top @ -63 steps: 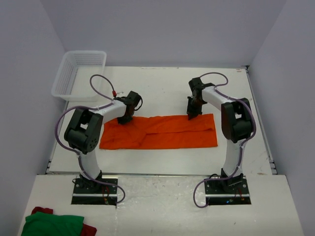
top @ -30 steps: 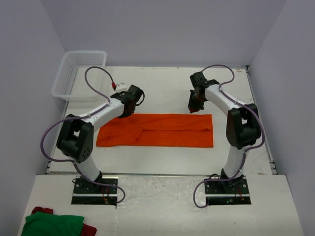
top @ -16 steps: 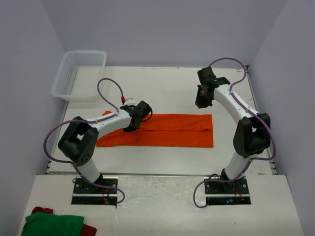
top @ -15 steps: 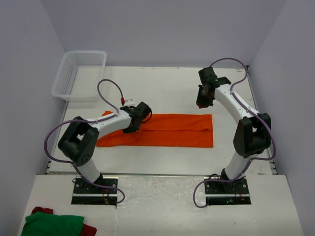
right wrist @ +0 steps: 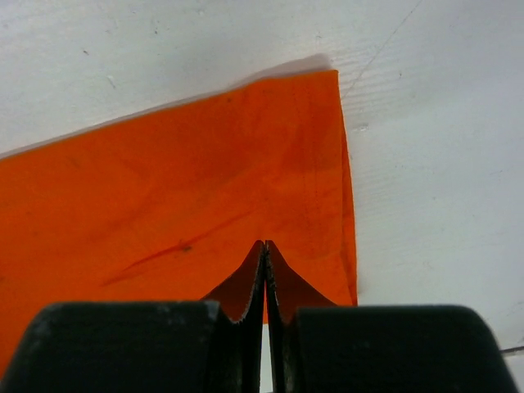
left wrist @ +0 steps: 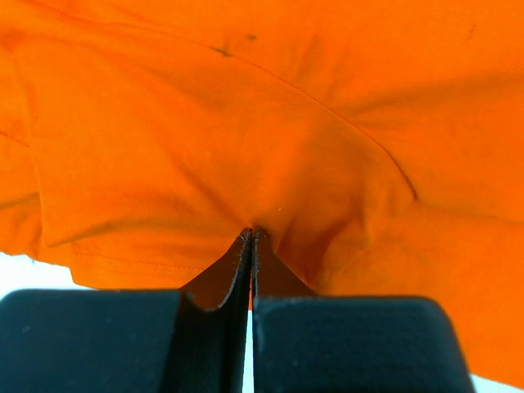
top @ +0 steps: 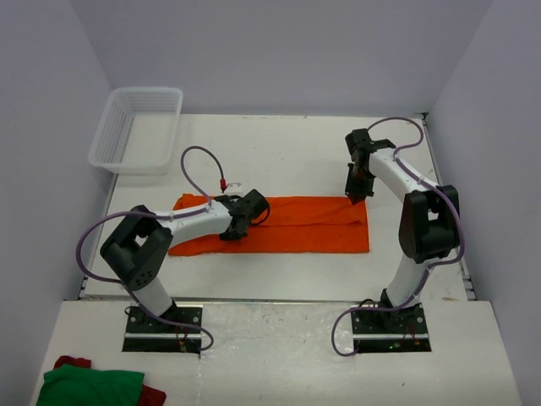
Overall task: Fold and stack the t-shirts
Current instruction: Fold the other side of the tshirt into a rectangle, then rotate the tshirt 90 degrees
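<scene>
Plain bright orange fabric t-shirt (top: pixel 296 227) lies folded into a long flat strip across the middle of the white bench (top: pixel 279 152). Left tool (left wrist: pixel 251 236) pressed together, tips down on the shirt's left part, cloth puckered around them. Right tool (right wrist: pixel 264 246) also pressed together, over the shirt's far right corner. White plastic mesh basket (top: pixel 135 127) sits at the bench's far left corner.

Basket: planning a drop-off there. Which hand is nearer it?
Left. Left hand is on the shirt, right of the basket; right hand is farther right, at its end.
</scene>
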Controlling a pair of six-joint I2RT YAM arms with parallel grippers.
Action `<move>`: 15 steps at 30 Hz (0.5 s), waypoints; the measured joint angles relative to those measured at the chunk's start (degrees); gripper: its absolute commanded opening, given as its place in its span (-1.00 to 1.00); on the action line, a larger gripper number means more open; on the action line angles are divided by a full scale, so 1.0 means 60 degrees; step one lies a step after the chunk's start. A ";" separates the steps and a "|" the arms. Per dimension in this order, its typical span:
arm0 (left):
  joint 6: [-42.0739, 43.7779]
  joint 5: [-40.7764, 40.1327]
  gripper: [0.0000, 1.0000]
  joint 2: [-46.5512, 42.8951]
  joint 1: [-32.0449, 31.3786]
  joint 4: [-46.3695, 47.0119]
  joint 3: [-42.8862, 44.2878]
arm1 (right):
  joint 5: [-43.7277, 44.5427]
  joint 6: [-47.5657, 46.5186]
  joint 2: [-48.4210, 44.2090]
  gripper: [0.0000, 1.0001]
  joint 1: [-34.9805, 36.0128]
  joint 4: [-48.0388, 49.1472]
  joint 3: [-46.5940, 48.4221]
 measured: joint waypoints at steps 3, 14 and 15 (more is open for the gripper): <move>0.0004 0.0055 -1.00 -0.0186 -0.0142 0.0007 0.0044 | 0.0022 0.0007 0.0011 -1.00 -0.0047 0.0015 -0.0262; 0.0011 0.0047 -1.00 -0.0736 -0.0178 0.0018 0.0058 | 0.0273 0.0044 0.0040 -1.00 -0.0066 -0.0106 -0.1275; 0.0015 0.0047 -1.00 -0.0743 -0.0178 0.0018 0.0058 | 0.0295 0.0044 0.0069 -1.00 -0.0066 -0.0106 -0.1275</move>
